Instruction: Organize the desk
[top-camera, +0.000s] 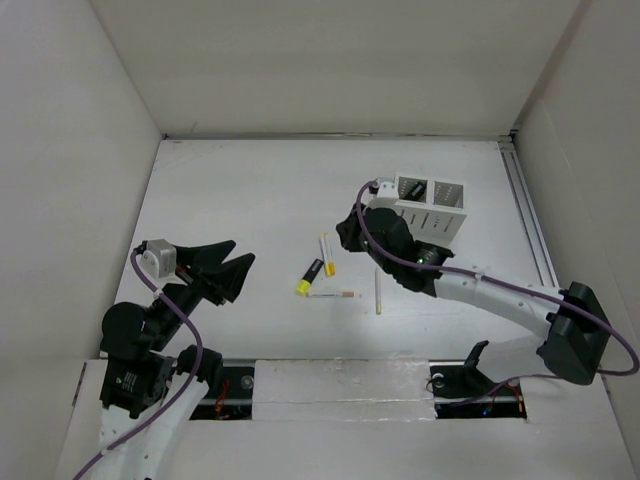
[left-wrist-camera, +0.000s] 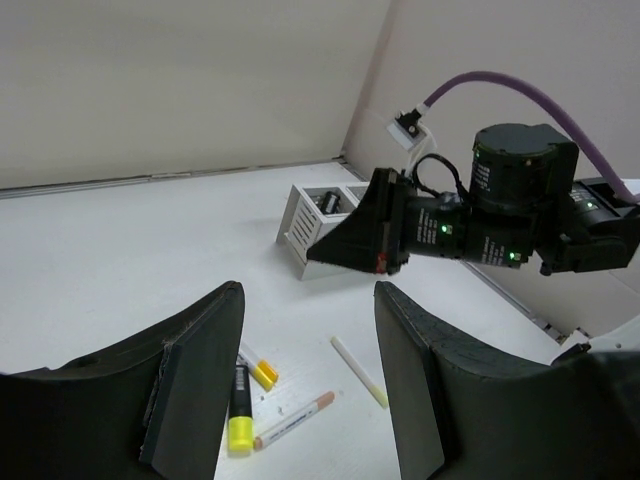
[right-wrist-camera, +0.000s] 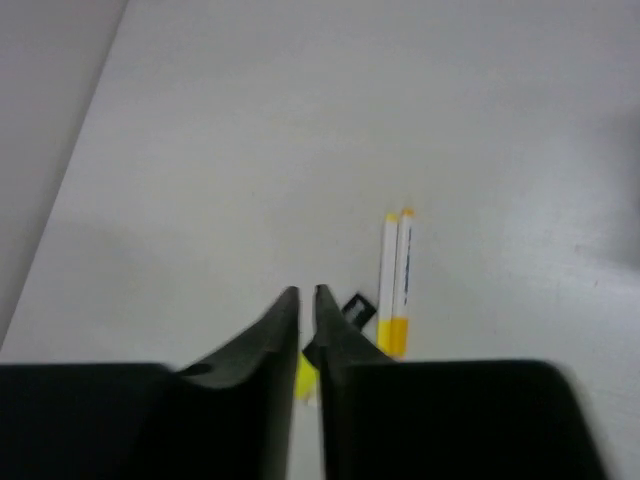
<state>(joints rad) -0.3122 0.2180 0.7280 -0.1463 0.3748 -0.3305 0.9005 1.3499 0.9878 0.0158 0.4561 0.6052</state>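
Note:
The desk (top-camera: 250, 200) is a white tabletop. On its middle lie two white pens with yellow caps (top-camera: 326, 255), a black marker with a yellow cap (top-camera: 309, 276), a white pen with a peach cap (top-camera: 332, 295) and a thin white pen (top-camera: 378, 292). My left gripper (top-camera: 225, 268) is open and empty, left of the pens, above the desk. In its wrist view (left-wrist-camera: 310, 390) the pens lie between and beyond the fingers (left-wrist-camera: 195, 390). My right gripper (top-camera: 350, 232) is shut and empty, hovering just behind the pens (right-wrist-camera: 395, 285), next to the pen holder (top-camera: 432, 205).
The white slotted pen holder (left-wrist-camera: 315, 215) stands at the back right. A metal rail (top-camera: 525, 210) runs along the desk's right edge. Tall white wall panels (top-camera: 70, 150) enclose the left, back and right sides.

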